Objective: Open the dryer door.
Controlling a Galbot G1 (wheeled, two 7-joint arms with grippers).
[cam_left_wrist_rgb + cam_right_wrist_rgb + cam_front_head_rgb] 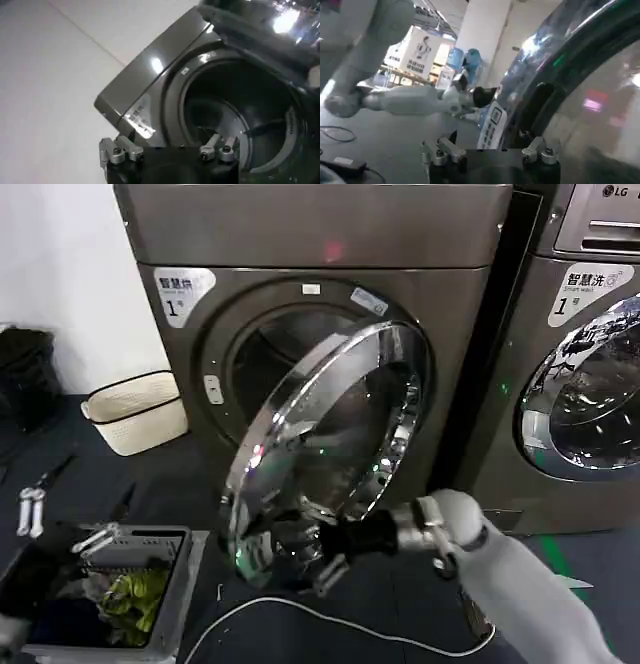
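The right gripper [322, 556] presses spread fingers against the door [330, 444] rim, swinging it outward; left gripper [170, 152] idles open.

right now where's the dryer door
In the head view the dryer door hangs swung partly open at centre, in front of the drum opening, with the right gripper at its lower rim.

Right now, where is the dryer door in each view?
Head view: dryer door centre, swung open, right tool at its lower rim.
Left wrist view: past left tool, shiny edge beyond drum opening.
Right wrist view: curved rim and glass close by.
Shared landmark: drum opening.
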